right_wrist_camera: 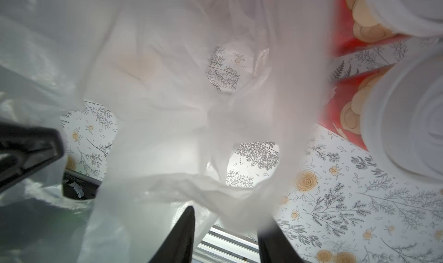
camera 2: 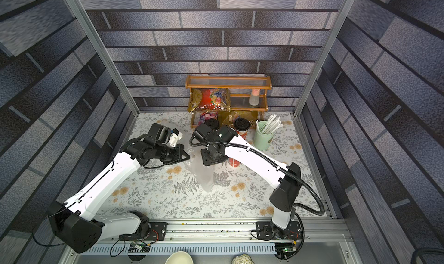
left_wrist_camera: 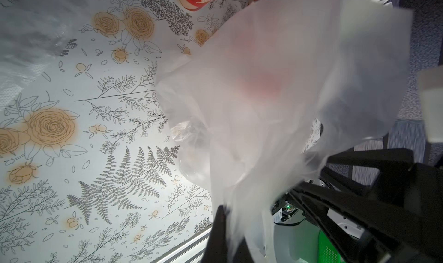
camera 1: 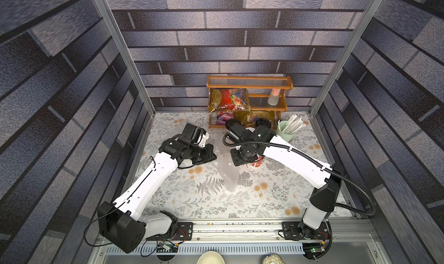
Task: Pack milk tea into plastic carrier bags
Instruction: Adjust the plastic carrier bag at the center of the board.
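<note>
Two white-lidded cups (right_wrist_camera: 335, 99) were left on the tabletop (right_wrist_camera: 359, 190) just beside the right jaws. The clear bag (camera 1: 227, 173) was pinched in the clenched left jaws; the right jaws' hold could not be told. If the thin bag were let slip, its mouth could be closed.

Lit brightly and evenly from overhead, with soft, faint shadows. Keeps straight lines straight toward the edges in both top views. Blurs the milky carrier bag (right_wrist_camera: 167, 106) just ahead of the right gripper (right_wrist_camera: 227, 218).
</note>
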Tool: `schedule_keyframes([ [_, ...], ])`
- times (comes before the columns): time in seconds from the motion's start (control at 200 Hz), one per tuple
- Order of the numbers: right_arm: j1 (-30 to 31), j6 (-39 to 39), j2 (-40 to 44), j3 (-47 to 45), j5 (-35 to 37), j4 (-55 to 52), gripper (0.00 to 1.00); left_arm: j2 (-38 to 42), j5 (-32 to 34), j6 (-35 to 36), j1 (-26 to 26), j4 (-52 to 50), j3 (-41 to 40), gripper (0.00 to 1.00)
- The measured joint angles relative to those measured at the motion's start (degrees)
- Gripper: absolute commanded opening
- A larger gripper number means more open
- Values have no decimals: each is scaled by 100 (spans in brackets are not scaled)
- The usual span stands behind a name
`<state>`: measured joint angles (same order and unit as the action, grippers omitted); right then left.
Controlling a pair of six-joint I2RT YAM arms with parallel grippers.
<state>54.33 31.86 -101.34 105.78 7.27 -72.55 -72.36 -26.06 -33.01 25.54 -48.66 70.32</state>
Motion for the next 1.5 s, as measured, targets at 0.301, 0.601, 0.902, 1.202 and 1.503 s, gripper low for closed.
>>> schedule_keyframes([
  [0.301, -46, -103, 133, 494, 7, -444, 69, -26, 46, 125, 31, -216, 149, 0],
  [0.601, 22, 697, 553, 734, -269, -35, 89, -17, -461, -116, 20, 428, -28, 0],
  [0.902, 31, 1147, -212, 855, -264, 111, 89, -17, -935, -455, 33, 1123, -339, 0],
  [1.202, 31, 1056, -704, 918, 98, -295, 81, -17, -977, -496, 63, 1202, -391, 0],
  [1.503, 31, 691, -535, 608, 415, -767, 45, -17, -822, -348, 63, 846, -282, 0],
])
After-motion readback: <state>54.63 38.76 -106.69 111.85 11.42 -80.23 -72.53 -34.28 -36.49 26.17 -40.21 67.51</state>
